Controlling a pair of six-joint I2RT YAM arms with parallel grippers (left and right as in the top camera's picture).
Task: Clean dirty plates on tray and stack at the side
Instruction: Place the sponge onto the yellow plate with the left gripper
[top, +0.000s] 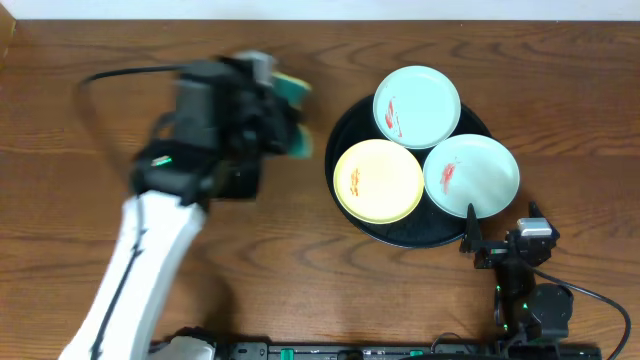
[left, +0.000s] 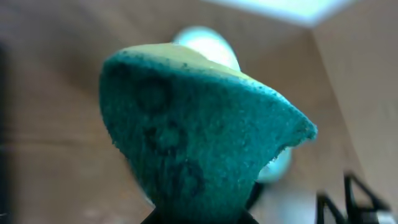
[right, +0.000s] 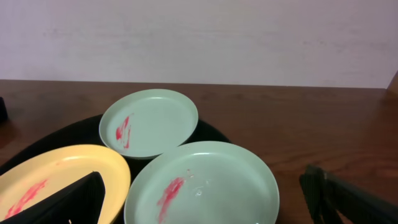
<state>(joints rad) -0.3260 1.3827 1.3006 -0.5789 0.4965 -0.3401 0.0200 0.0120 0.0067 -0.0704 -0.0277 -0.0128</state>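
Note:
Three plates lie on the round black tray (top: 352, 118). A mint-green plate (top: 417, 105) with a red smear is at the back. A yellow plate (top: 378, 180) with an orange smear is at the front left. A second mint-green plate (top: 472, 175) with a red smear is at the front right. My left gripper (top: 285, 115) is left of the tray, blurred, shut on a teal sponge (left: 199, 143). My right gripper (top: 500, 235) is open at the tray's front right edge, one finger above the rim of the near mint plate (right: 202, 183).
The brown wooden table (top: 90, 150) stretches left of the tray. A pale wall (right: 199, 37) stands behind the table. The left arm's black cable (top: 120, 72) loops over the back left.

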